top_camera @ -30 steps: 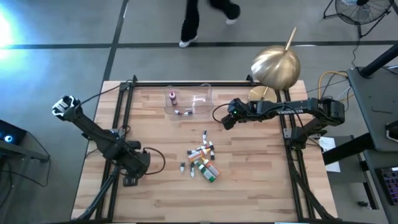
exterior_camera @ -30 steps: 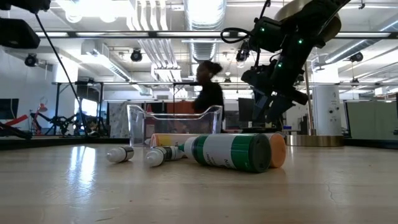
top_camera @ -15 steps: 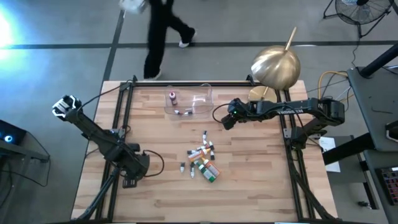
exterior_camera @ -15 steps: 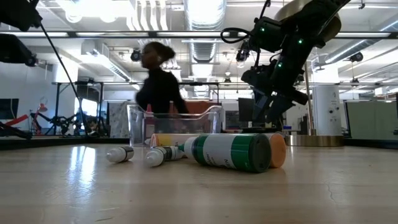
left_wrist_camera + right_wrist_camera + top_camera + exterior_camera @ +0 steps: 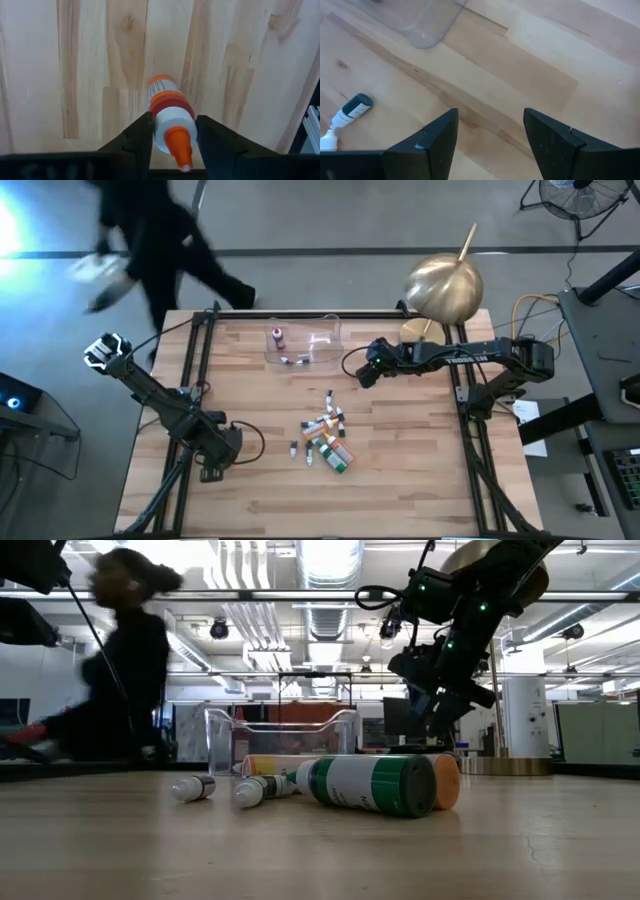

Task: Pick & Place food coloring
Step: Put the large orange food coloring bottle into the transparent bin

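Holding an orange-capped dropper bottle (image 5: 169, 120) between its fingers, the left gripper (image 5: 207, 463) sits low over the near-left part of the table (image 5: 400, 480); the left wrist view shows the little bottle clamped with its orange tip pointing back at the camera and bare wood planks under it. Most of the food coloring (image 5: 326, 436) lies in a loose pile of tipped-over bottles around the middle of the table, with a couple of strays just to the pile's left and one dark-capped bottle (image 5: 350, 111) lying off on its own toward the tray. From table height you mostly get a fat green-and-white bottle (image 5: 370, 783) on its side with an orange one tucked behind it, plus two small white-capped ones nearby. The clear plastic tray (image 5: 318, 337) sits at the far side of the table with a reddish bottle (image 5: 277, 336) standing in its left end and a few more bottles lying along its near edge. The right gripper (image 5: 366, 373) hangs in the air just right of the tray, fingers spread wide apart with nothing between them. A brass-looking dome (image 5: 443, 285) sits at the far right corner, and a blurry person (image 5: 150, 240) walks past behind the table.
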Controlling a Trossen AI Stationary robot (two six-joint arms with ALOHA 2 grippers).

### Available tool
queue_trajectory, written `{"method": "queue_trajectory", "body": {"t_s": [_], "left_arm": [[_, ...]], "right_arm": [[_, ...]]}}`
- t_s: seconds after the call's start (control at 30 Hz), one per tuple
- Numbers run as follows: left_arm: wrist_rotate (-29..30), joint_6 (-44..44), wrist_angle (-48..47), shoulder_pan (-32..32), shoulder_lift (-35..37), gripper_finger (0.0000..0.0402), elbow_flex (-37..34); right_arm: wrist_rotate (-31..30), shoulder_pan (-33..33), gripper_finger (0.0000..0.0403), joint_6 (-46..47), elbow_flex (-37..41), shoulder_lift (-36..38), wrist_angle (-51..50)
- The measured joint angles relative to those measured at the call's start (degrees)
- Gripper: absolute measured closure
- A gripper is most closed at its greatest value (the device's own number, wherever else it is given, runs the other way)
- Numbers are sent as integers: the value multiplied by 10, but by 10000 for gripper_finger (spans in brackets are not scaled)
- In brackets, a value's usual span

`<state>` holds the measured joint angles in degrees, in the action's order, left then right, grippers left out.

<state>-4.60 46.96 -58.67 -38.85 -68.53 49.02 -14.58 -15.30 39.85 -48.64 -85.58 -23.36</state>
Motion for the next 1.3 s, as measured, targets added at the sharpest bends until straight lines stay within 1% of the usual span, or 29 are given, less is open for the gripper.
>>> {"method": "queue_trajectory", "body": {"t_s": [0.1, 0.23, 0.33, 0.43, 0.5, 0.57, 0.63, 0.73, 0.83, 0.93, 1.0, 1.13, 1.2, 1.3], "left_arm": [[-5, 0, 0, 0, 1, 297, -2], [-6, 8, -5, 2, 1, 302, -2], [-6, 12, -38, 9, 1, 304, 2], [4, 5, -88, 37, 8, 305, 13], [17, -24, -117, 77, 21, 305, 26], [36, -58, -142, 138, 34, 305, 42], [50, -102, -144, 213, 46, 306, 63], [54, -185, -145, 337, 49, 306, 106], [72, -278, -145, 448, 29, 306, 161], [78, -360, -148, 535, -11, 306, 232], [77, -404, -151, 574, -45, 307, 287], [75, -475, -160, 616, -125, 307, 393], [74, -507, -158, 630, -170, 307, 432], [76, -554, -158, 647, -234, 307, 468]], "right_arm": [[-2, 0, 184, 0, 0, 0, 0], [-4, 0, 184, 0, 0, 0, 0], [-4, 0, 184, 0, 0, 0, 0], [-5, 0, 184, 0, 0, 0, 0], [-5, 0, 184, 0, 0, 0, -1], [-5, 0, 184, -2, 0, 0, -1], [-5, 0, 184, -7, 0, 0, -1], [-5, 0, 184, -6, 0, 0, -2], [-4, 0, 184, 1, 0, 0, -2], [-3, 0, 184, 2, 0, 0, -2], [-1, 0, 184, 7, 0, 0, -3], [0, 0, 184, 27, 0, 0, -4], [0, 0, 184, 35, 0, 0, -4], [0, 0, 184, 36, 0, 0, -3]]}}
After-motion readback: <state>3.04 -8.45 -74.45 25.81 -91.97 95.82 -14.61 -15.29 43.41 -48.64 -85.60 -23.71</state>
